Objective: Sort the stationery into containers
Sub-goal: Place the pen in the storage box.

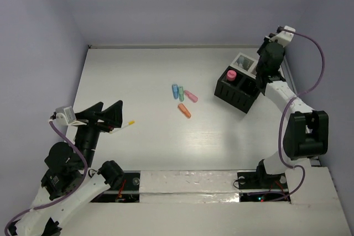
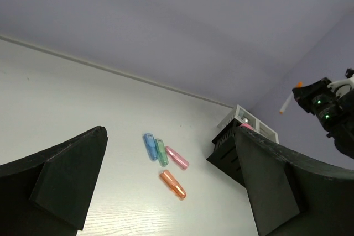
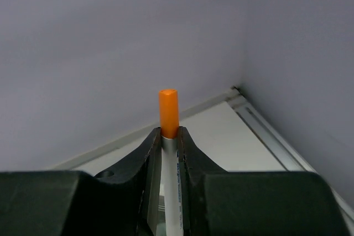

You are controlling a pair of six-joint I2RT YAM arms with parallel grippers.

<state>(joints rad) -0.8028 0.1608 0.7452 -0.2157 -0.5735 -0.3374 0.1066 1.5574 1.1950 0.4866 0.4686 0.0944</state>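
nearest the bases, at about 8 o'clock on the table [image 1: 138,70], the left gripper [image 1: 110,105] hangs high with its jaws spread wide and nothing between them. a white pen with a yellow tip [image 1: 126,125] lies on the surface just beside it at 4 o'clock of the fingers. the gape looks like readiness for a pick, and that pen is the closest candidate.

further out, near the table's middle, four loose pieces lie in a small group: a blue marker [image 1: 175,90] and a green marker [image 1: 181,93] side by side and touching, a pink marker [image 1: 191,96] just at their 3 o'clock, and an orange marker [image 1: 184,110] a little apart at 6 o'clock. all lie flat and unsorted, within either arm's reach, i judge.

beyond them, at 2 o'clock, the black box [image 1: 239,96] stands with a pink-capped cylinder [image 1: 231,74] upright in one compartment. the white tray [image 1: 244,62] is joined to its far side.

farthest off, the right gripper [image 3: 168,139] is raised above that far corner, pinching a white pen with an orange cap [image 3: 168,111] by the barrel just under the cap. holding it lengthwise between the fingers probably lets it slide end-first into a cell; which cell is meant i cannot tell.
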